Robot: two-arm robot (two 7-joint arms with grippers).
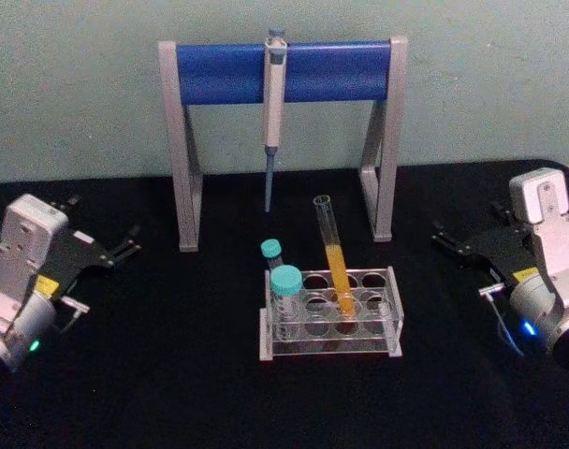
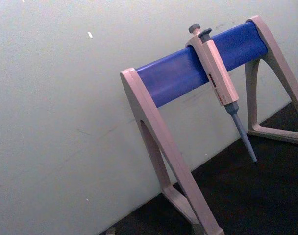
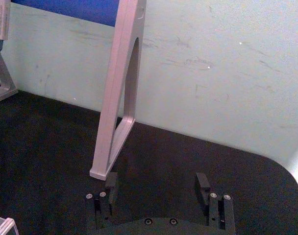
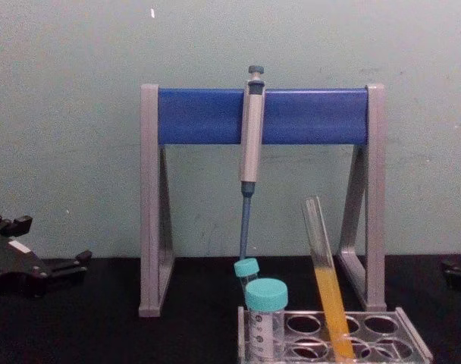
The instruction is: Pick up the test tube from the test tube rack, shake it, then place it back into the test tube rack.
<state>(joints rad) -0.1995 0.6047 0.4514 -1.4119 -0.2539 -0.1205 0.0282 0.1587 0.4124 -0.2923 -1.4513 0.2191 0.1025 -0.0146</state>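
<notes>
Leaning in the test tube rack at mid-counter: the test tube, mouth tipped toward the far left, round bottom down in a hole of the middle column, orange-yellow liquid filling the lower half. Seated at the rack's left end: two teal-capped tubes, one behind the other, upright or nearly so. Beyond the rack, against the pale wall: a grey-and-blue pipette stand, with a grey pipette hung from the blue bar, tip pointing down at the black counter. Parked low at the left edge, well apart from the rack: the left tool, black fingers aimed toward the stand; released. Parked at the right edge, likewise well apart from the rack: the right tool, released, its two fingers spread with bare counter between them, near the foot of the stand's right leg in the right wrist view.
</notes>
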